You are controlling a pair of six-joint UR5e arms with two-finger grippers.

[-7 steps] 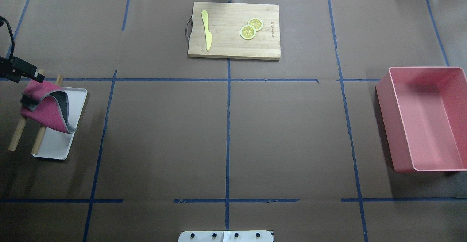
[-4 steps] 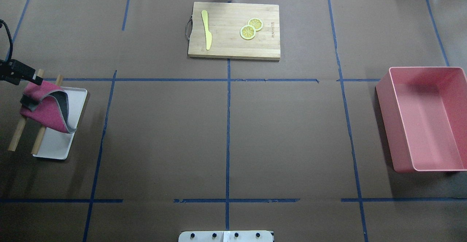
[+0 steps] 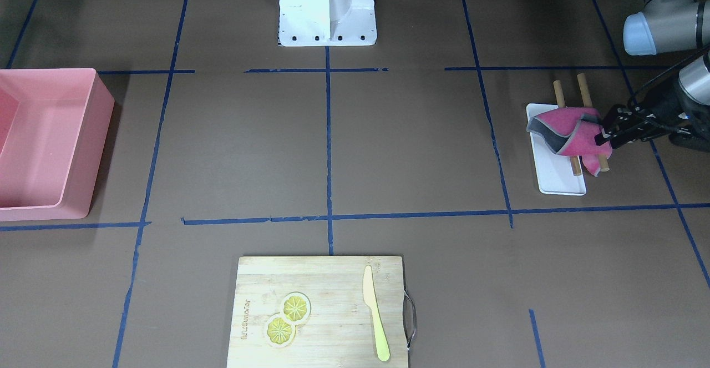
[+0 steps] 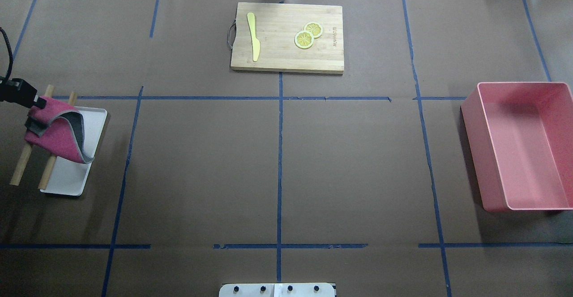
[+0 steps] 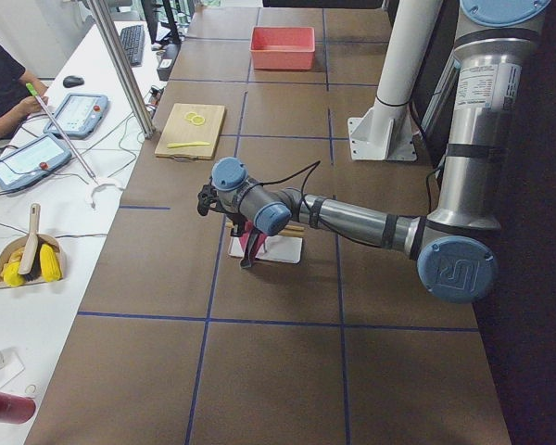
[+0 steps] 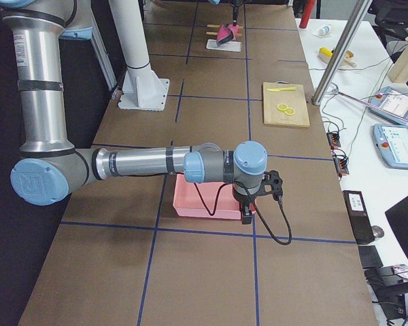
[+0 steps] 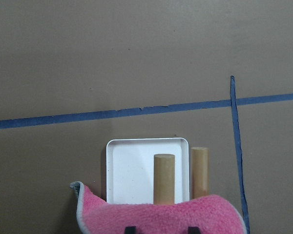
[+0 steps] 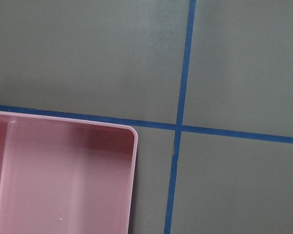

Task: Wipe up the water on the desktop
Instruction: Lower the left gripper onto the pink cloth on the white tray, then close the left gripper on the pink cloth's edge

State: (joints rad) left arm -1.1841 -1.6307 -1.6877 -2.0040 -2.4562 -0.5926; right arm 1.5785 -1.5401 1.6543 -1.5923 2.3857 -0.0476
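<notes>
The desktop [image 4: 201, 167] fills my overhead view, a matte dark-brown surface crossed by blue tape lines [image 4: 280, 153] in a grid. At its left edge, midway up the frame, a pink cloth [image 4: 56, 135] with a gray backing hangs draped over two wooden dowels [image 4: 20, 167], which are held up above and beside a white tray [image 4: 67, 178]. The cloth's lower right corner hangs down over the tray. My left gripper [image 4: 39, 103] comes in from the left edge and sits at the cloth's upper corner. On the left wrist feed its two dark fingertips [image 7: 131, 229] stand apart at the bottom of the frame against the pink pile, so the jaws are spread; I cannot tell if they touch the cloth. At top centre a bamboo cutting board [image 4: 277, 55] carries a yellow knife [image 4: 254, 37] and two lemon slices [image 4: 304, 40]. A pink bin [image 4: 472, 153] stands at the right edge. My right gripper [image 6: 248, 216] shows only in the right side view, low beside the bin's near wall, and I cannot tell how its jaws stand.
</notes>
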